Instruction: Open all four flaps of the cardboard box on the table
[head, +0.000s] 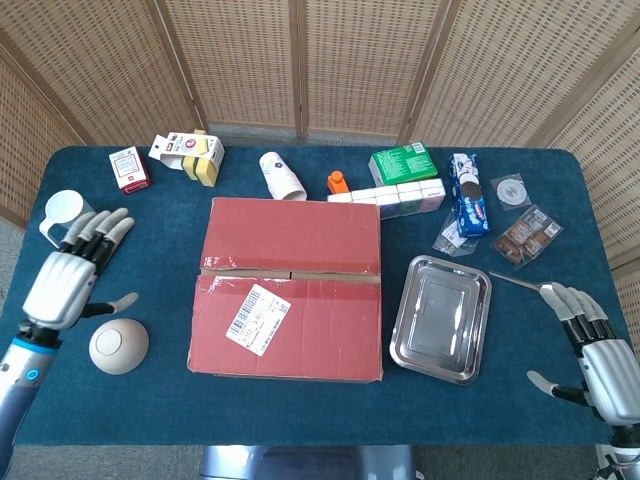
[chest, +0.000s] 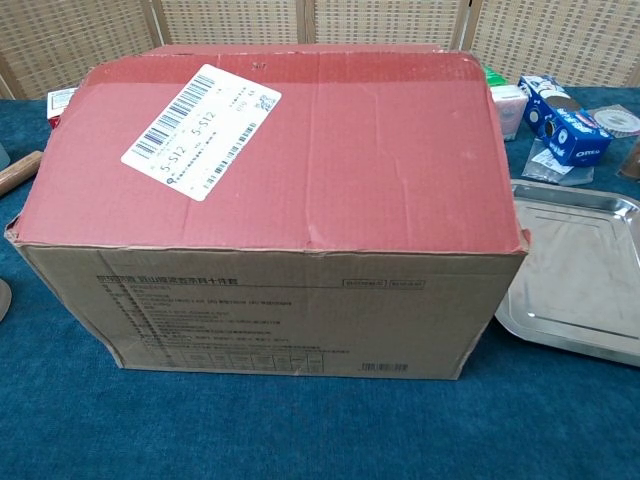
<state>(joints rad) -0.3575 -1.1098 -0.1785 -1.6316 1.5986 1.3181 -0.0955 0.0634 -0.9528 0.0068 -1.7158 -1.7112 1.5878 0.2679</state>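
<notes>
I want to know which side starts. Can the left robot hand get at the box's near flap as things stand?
Probably yes: the left robot hand is open beside the cardboard box, with only bare table between them.

Box (head: 290, 290) top red w/ white barcode label (head: 257, 318), sides brown; desk (head: 160, 400) dark blue; tray (head: 440, 318) silver, right of box.

The head view looks steeply down from high at 6 o'clock, taking in the whole worktop (head: 300, 410). The chest view sits low and close, facing 12 o'clock. Both share the box (head: 290, 290) and the steel tray (chest: 575, 275).
</notes>
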